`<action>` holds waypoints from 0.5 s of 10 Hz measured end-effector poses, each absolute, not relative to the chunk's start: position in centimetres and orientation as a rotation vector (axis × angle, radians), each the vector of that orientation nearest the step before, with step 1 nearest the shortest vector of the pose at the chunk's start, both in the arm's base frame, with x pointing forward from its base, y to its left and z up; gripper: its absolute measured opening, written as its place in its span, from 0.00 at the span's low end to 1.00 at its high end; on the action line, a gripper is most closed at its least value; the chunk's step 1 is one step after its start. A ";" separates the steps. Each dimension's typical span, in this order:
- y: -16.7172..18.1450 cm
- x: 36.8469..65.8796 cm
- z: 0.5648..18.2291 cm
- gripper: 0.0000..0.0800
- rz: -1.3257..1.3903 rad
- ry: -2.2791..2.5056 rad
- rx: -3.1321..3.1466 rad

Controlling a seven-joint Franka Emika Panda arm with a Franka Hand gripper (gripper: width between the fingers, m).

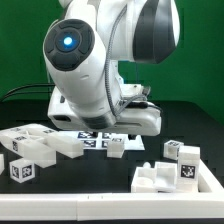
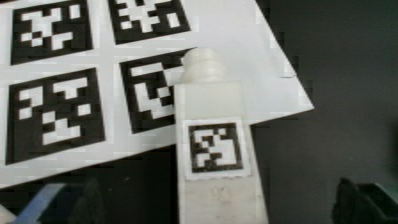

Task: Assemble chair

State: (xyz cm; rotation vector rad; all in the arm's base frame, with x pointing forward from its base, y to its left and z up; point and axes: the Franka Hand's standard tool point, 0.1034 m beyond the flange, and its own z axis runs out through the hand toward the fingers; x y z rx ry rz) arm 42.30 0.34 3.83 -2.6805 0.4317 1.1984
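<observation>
A white chair bar [image 2: 214, 140] with a rounded end and one square tag lies between my gripper's [image 2: 203, 206] two dark fingertips [image 2: 366, 200], which stand wide apart on either side without touching it. The gripper is open. The bar's far end rests over the edge of the marker board [image 2: 98, 85]. In the exterior view the bar [image 1: 117, 146] sits at the front edge of the marker board [image 1: 95, 139], just below my gripper [image 1: 123, 131]. More white tagged chair parts lie at the exterior view's left [image 1: 35, 150] and right [image 1: 172, 172].
The large white robot body [image 1: 90, 60] fills the middle of the exterior view and hides the table behind it. The table top [image 1: 100, 180] is black, with a pale front edge [image 1: 60, 205]. A dark cable runs at the far left.
</observation>
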 end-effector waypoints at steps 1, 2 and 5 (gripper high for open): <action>0.4 42.7 3.5 0.81 1.240 0.471 -2.659; 0.6 42.7 3.0 0.81 1.269 0.522 -2.643; 0.8 42.4 2.8 0.81 1.282 0.535 -2.639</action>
